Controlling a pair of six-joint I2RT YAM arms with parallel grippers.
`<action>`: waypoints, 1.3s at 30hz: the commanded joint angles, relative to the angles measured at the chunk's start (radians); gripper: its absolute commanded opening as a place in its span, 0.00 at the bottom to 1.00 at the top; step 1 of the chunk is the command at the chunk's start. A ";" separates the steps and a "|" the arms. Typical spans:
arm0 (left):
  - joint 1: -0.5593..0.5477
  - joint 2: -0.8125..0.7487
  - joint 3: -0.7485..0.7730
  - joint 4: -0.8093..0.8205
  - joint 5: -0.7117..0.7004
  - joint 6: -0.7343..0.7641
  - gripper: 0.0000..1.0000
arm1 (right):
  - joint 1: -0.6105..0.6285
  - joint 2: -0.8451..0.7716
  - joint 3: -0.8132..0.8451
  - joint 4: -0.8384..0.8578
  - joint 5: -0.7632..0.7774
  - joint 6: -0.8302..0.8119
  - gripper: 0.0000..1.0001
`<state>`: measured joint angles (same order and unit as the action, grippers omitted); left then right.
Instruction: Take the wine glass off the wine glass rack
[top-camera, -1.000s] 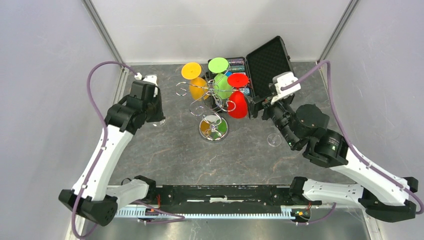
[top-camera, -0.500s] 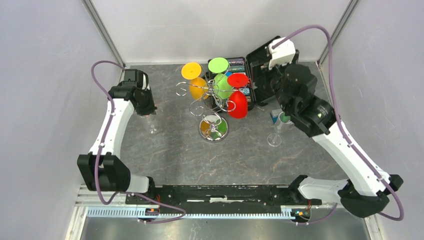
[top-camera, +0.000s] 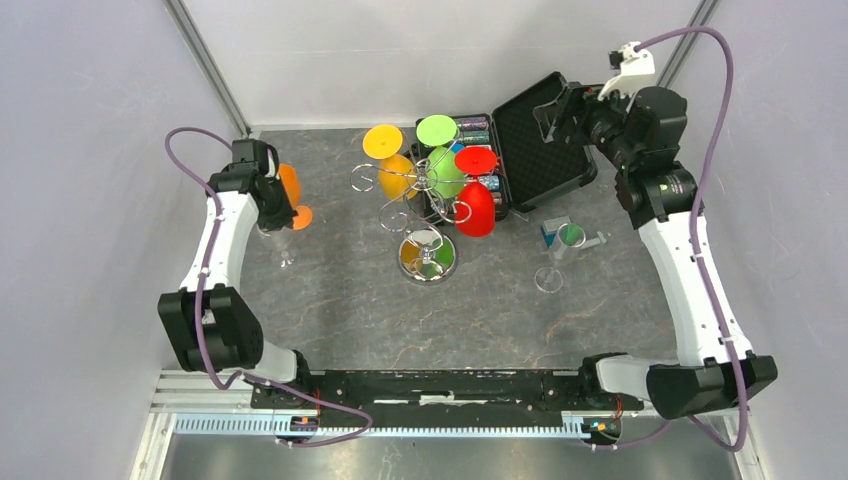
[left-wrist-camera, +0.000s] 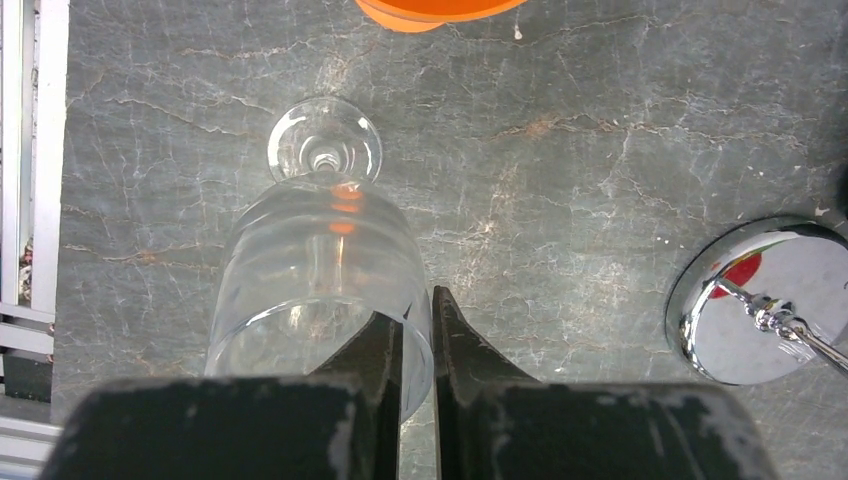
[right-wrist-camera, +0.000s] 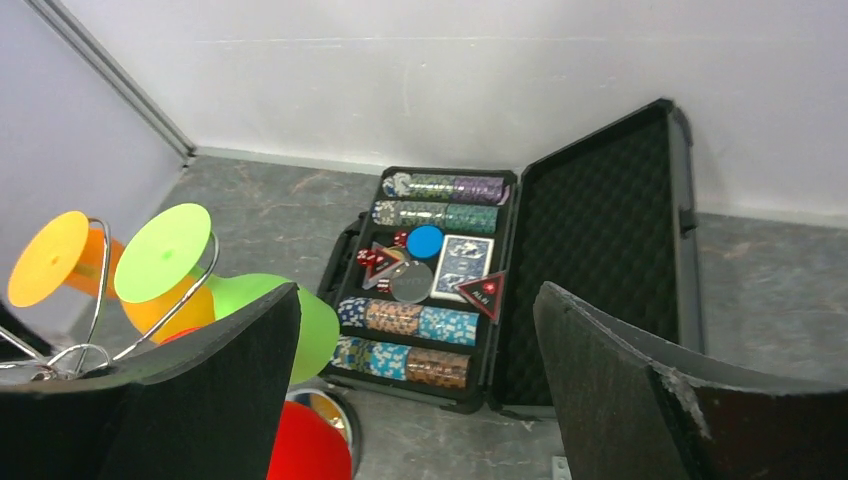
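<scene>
Both arms have pulled back from the chrome wire wine glass rack (top-camera: 420, 195) within a second. The left gripper (left-wrist-camera: 418, 310) has moved a little further out at the rack's 9 o'clock, near the left wall. The right gripper (right-wrist-camera: 418, 300) has left the red plastic glass (top-camera: 478, 210) and swung up to 2 o'clock, above the open black foam-lined case (top-camera: 540, 140).

The left claw is pinched narrow on the wall of a clear stemmed wine glass (left-wrist-camera: 320, 240), one finger inside the bowl and one outside. That glass is off the rack and well apart from it, over the grey marbled table (top-camera: 340, 310); whether its foot rests there cannot be told. The right claw gapes wide and carries nothing.

An orange plastic glass (top-camera: 289, 187), covered by the left arm a second ago, now shows at the gripper's 12 o'clock. The red glass hangs on the rack with a yellow-footed glass (top-camera: 383, 141) and a green-footed glass (top-camera: 437, 129).

By this evidence the removal is all but done. Only letting go of the glass remains, and so thin a pinch could tip it on release.
</scene>
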<state>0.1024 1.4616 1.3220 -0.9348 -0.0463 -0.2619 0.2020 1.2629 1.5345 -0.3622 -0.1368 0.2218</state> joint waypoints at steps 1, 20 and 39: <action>0.017 -0.011 -0.006 0.060 -0.012 0.042 0.20 | -0.096 -0.016 -0.078 0.131 -0.294 0.195 0.90; 0.023 -0.135 0.115 0.053 0.008 0.027 0.81 | -0.165 -0.034 -0.261 0.309 -0.447 0.386 0.84; 0.023 -0.281 0.198 0.077 0.276 0.008 0.93 | -0.092 -0.093 -0.518 0.670 -0.538 0.743 0.82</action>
<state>0.1230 1.2514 1.4849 -0.9264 0.0559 -0.2455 0.0917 1.2224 1.0649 0.1242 -0.6510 0.8154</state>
